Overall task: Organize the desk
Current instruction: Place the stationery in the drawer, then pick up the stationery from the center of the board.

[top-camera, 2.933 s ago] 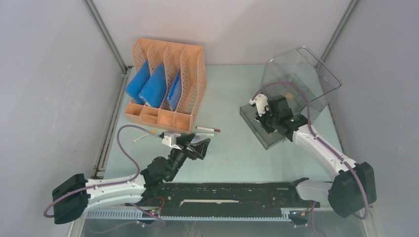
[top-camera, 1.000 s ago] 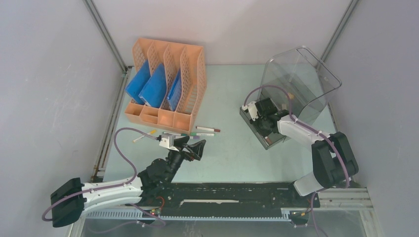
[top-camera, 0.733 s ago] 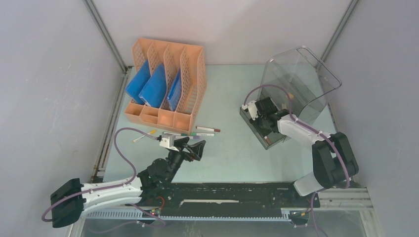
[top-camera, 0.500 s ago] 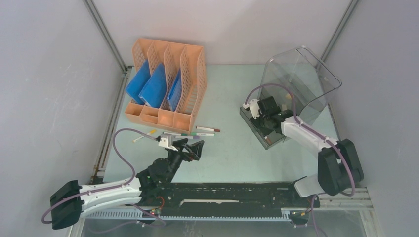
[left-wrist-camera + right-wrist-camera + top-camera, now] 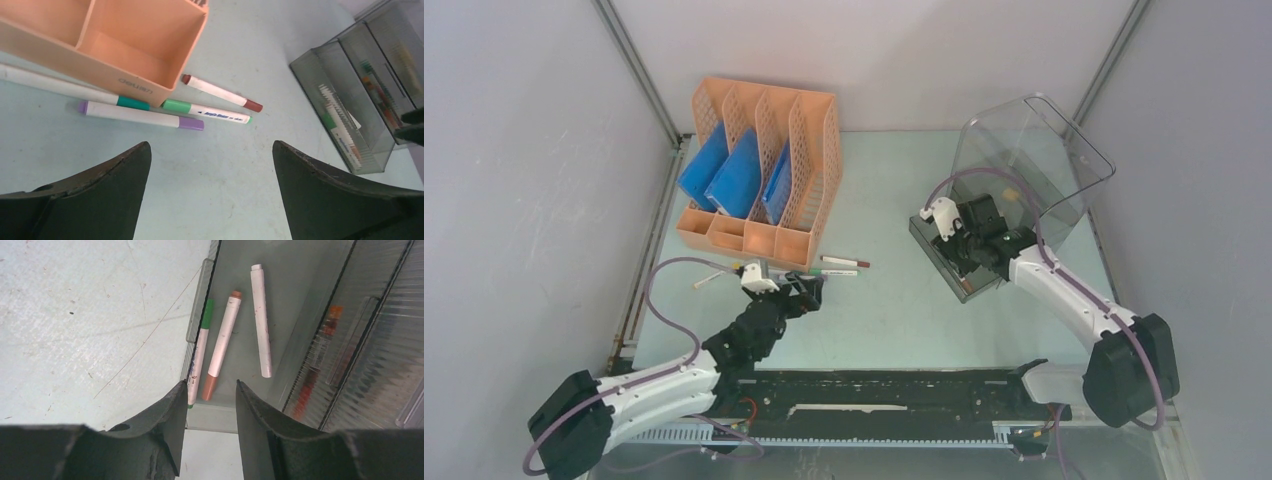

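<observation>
The desk (image 5: 894, 325) is filling the floor of the cell and carrying everything. A rack (image 5: 759, 170) is sitting back left and a clear box (image 5: 1034, 150) back right. Blue folders (image 5: 724, 175) are leaning in the rack's slots. A grey drawer (image 5: 307, 82) is sticking out of the box toward the near left.

The left gripper (image 5: 211, 150) is hovering low just in front of the rack, spread wide with nothing between the fingers. Loose on the desk beyond it:
- A brown-capped marker (image 5: 220, 92) is lying off the rack's corner.
- A green-capped marker (image 5: 205, 111) is lying just beside the brown-capped one, its cap near the rack's corner.
- A purple-capped marker (image 5: 140, 115) is lying in front of the rack's base.
- A teal-banded pen (image 5: 60, 85) is lying along the rack's base.

The right gripper (image 5: 210, 386) is hanging over the drawer's front edge, its fingers standing a narrow gap apart and gripping nothing. Three markers are lying roughly parallel in the drawer:
- A green-tipped marker (image 5: 200, 352) is lying against the left wall.
- An orange-tipped marker (image 5: 222, 345) is lying next to the green-tipped one.
- A white marker (image 5: 261, 320) is lying a little apart on the right.

The box's contents behind the ribbed plastic are showing only as blurred colours.
</observation>
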### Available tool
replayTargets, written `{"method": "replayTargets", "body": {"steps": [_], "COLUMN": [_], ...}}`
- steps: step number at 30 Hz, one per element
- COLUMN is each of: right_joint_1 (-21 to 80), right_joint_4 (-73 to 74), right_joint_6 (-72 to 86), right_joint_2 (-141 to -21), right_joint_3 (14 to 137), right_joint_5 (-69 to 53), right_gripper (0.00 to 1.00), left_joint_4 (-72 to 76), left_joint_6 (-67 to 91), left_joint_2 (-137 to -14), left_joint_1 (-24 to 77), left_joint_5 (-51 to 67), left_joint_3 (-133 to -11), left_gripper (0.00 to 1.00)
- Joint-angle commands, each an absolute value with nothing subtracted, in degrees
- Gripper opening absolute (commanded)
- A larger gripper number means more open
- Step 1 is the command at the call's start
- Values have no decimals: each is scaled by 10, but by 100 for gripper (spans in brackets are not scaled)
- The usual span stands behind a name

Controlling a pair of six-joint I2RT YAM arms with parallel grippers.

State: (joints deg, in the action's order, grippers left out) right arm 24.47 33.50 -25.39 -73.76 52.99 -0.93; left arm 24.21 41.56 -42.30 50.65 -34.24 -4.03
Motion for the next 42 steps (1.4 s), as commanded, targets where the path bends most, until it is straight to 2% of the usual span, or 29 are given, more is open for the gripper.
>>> {"method": "replayTargets", "body": {"steps": [1, 7, 14, 20, 24, 30, 42], "right_joint_1": [248, 253, 264, 271, 271, 272, 275], "right_joint_4": [342, 344, 345, 345, 345, 345, 346], "right_joint_6": [-266, -268, -270, -271, -272, -272, -274], "right_joint_2": [-710, -696, -689, -687, -685, -685, -688], "right_joint_3": [549, 549, 549, 549, 549, 549, 548], "right_joint_5": [-26, -29, -30, -29, -29, -28, -28], "right_gripper": [48, 48, 48, 48, 48, 48, 48], "left_joint_4": [195, 63, -146, -206, -206, -203, -198], "left_joint_6": [485, 565, 654, 673, 681, 689, 689], "left_joint_2": [-459, -539, -675, -781, -810, -825, -851], "left_joint_1": [470, 430, 426, 425, 425, 425, 425], "left_joint_5": [-305, -307, -359, -352, -345, -352, -368], "left_joint_3": [-92, -169, -312, -396, -412, -417, -428], "left_gripper": [97, 92, 81, 67, 60, 57, 59]}}
